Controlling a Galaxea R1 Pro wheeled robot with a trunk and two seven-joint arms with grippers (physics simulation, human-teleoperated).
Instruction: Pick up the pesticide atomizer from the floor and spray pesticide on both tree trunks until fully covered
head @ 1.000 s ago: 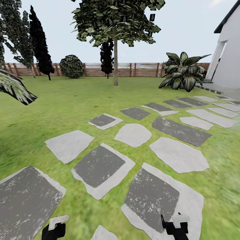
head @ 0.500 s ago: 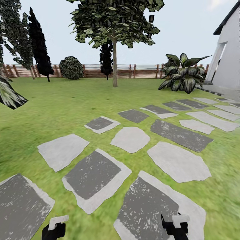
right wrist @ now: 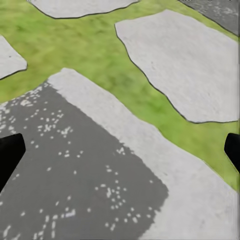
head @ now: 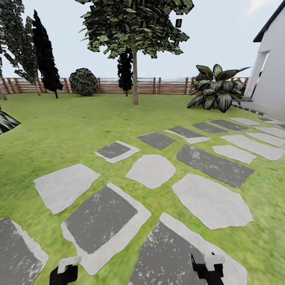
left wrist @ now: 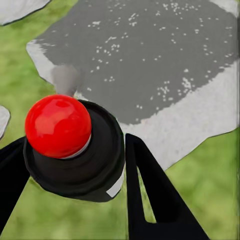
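In the left wrist view my left gripper [left wrist: 75, 145] is shut on the pesticide atomizer [left wrist: 59, 126], a black round body with a shiny red ball on top, with a black finger on each side. My right gripper [right wrist: 120, 150] is open and holds nothing, only paving beneath it. In the head view the left gripper [head: 65, 271] and the right gripper [head: 208, 267] sit low at the frame's bottom edge. A tree [head: 132, 23] with a pale straight trunk [head: 135, 77] stands far ahead on the garden lawn [head: 71, 118]. Flaky green foliage [head: 16, 39] shows at the far left.
Grey stepping stones [head: 152, 170] cover the grass ahead and to the right. A slatted wooden fence [head: 170, 85] closes the back, with dark cone trees [head: 45, 55], a round bush [head: 84, 82] and a broad-leaved plant [head: 215, 89] before it. A white house wall [head: 273, 67] stands at right.
The whole head view has shifted: the stones slide down and left and the far tree sits slightly nearer, so the camera moved forward. Both grippers hold the same pose.
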